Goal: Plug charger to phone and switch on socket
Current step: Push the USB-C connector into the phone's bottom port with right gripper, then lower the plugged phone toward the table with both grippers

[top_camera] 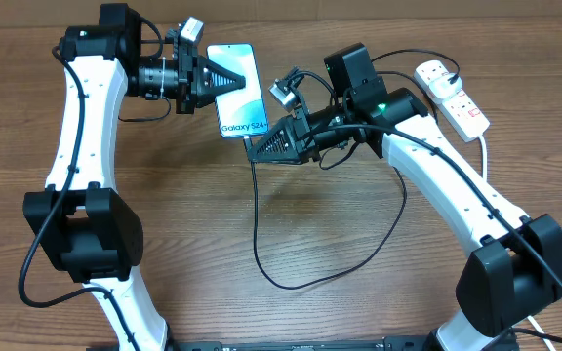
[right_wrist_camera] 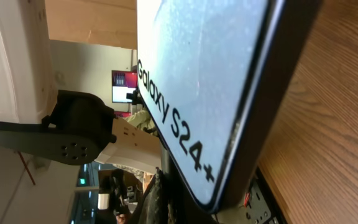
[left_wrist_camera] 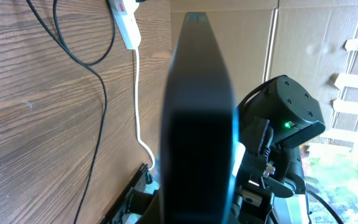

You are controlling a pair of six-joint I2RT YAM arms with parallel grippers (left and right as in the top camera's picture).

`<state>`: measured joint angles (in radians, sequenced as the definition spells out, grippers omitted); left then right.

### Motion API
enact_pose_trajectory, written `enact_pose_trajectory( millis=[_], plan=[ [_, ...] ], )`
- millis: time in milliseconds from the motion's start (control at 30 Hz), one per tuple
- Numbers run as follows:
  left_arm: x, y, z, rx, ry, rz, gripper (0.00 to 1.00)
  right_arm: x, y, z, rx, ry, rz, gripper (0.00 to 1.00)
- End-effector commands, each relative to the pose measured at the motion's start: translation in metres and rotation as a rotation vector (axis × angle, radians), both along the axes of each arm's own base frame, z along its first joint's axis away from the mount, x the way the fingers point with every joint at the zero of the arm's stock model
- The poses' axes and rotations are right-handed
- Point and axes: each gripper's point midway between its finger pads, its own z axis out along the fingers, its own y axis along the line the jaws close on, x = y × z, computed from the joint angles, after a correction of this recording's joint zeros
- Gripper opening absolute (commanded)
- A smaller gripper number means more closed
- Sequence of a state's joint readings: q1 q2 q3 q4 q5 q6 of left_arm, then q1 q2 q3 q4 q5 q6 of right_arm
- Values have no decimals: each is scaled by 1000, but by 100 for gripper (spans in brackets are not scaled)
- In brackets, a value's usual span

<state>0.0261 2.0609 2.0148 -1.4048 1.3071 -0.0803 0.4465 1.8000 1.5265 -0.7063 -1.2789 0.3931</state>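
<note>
Overhead, starting at the left: left gripper (top_camera: 206, 83) clamped on the phone (top_camera: 242, 93), pinching its left long edge, with the light blue screen facing up and "Galaxy S24+" printed near the lower end. Just below and right of that, right gripper (top_camera: 259, 146) closed at the phone's lower short edge, with the end of the charger (top_camera: 258, 224) pinched at its tip; hard to tell whether the connector sits in the port or only against it. From that tip, thin black cable dropping down the wooden table (top_camera: 340, 302), looping wide along the near side, then climbing right toward the socket (top_camera: 449, 90). At far right, white power strip lying at an angle near the table's back edge, well apart from the phone, with a red switch (top_camera: 473, 111) at its lower end and a thick white cord (top_camera: 483, 156) trailing down. Left wrist view: only the phone's dark edge, filling the middle. Right wrist view: screen and lettering very close, wood on the right.
</note>
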Motion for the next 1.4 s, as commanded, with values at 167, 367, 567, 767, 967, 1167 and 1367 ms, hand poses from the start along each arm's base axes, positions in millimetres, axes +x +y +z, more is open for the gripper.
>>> enact_pose_trajectory(
  millis=[167, 367, 567, 767, 967, 1167, 1367],
  plan=[
    [-7, -8, 12, -58, 23, -18, 4, 11, 0, 9, 12, -54, -28, 4],
    [-8, -8, 12, -58, 30, -19, 4, 15, 2, 13, 25, -81, -34, 4],
    [-10, -8, 11, -58, 30, -23, 4, 23, 2, 7, -13, -90, -74, 4],
    [-14, -8, 10, -49, 20, -33, 4, 24, 2, 6, -14, -97, -78, 4],
    [-14, -8, 9, -46, 20, -33, 4, 25, 2, 6, -13, -103, -80, 4],
    [-14, -8, 9, -45, 18, -33, 4, 25, 2, 6, -14, -103, -81, 4],
    [-12, -7, 9, -42, 1, -32, 4, 24, 1, 6, -18, -95, -81, 24]
  ],
)
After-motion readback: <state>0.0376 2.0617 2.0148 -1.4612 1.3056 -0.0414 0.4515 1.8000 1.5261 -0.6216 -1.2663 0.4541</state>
